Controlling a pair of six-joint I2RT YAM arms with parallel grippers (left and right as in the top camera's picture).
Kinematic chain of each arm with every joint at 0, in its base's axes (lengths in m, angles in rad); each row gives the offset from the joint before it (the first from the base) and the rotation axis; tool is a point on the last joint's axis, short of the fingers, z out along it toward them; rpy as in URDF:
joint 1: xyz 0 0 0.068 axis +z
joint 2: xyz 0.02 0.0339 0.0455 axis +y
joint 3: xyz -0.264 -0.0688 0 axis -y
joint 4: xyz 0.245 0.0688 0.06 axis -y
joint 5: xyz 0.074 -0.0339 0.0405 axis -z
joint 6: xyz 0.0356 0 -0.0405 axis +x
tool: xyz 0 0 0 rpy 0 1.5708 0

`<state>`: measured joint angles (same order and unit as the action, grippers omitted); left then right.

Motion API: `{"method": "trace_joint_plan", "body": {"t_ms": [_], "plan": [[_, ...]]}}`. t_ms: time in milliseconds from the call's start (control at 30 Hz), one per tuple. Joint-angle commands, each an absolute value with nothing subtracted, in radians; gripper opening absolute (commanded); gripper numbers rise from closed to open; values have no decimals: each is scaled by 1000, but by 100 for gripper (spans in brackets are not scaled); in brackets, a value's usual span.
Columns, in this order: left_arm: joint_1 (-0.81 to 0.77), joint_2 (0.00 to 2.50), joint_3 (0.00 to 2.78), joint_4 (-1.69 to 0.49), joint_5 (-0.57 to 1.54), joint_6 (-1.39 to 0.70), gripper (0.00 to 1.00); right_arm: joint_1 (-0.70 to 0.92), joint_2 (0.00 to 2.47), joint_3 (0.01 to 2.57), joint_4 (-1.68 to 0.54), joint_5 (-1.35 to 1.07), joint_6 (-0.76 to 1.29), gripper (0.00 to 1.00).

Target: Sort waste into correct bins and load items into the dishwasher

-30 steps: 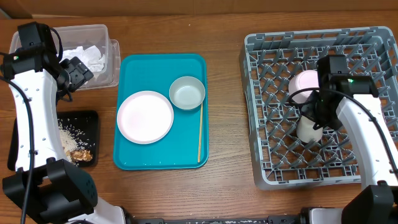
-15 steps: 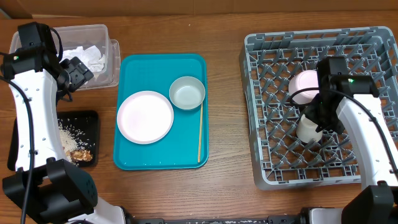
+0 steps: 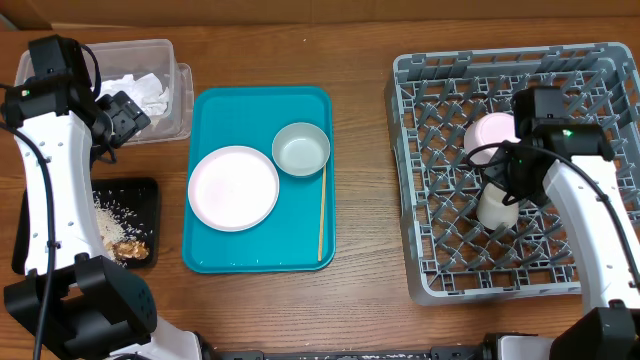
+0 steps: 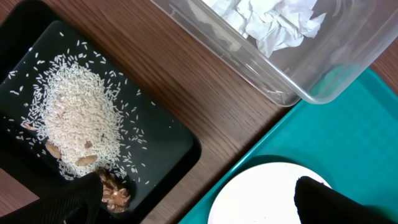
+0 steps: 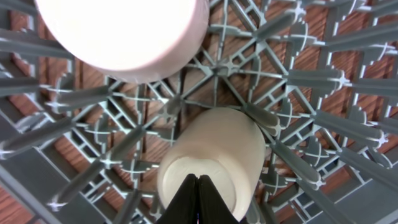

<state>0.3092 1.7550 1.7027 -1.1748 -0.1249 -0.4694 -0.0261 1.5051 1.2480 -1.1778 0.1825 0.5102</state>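
Cup (image 3: 497, 207) is seated between prongs inside the rack (image 3: 420, 275), beside the pink bowl (image 3: 492, 135), presumably for steadiness. Right jaws are pressed together over its upturned base; left jaws, far from the rack, are spread wide.

- one teal tray (image 3: 215, 250)
- one white plate (image 3: 233, 187)
- one small bowl (image 3: 300, 148)
- one thin wooden stick (image 3: 321, 215)
- one grey rack (image 3: 420, 250)
- one cup (image 3: 495, 210)
- one pinkish dish (image 3: 490, 133)
- one clear tub (image 3: 182, 100)
- crumpled napkins (image 3: 140, 90), perhaps two or three, too bunched to separate
- one black tray (image 3: 150, 195)
- one heap of rice (image 3: 108, 218)
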Motion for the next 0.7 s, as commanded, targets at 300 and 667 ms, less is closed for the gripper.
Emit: {"method": "trace_joint_plan", "body": {"t_ms": [300, 667], "plan": [[307, 1745, 1718, -1174, -138, -479, 100, -28, 1499, 1223, -1208, 223, 536, 4], [307, 1745, 1718, -1174, -138, -479, 100, -30, 1498, 1188, -1210, 300, 644, 4]]}}
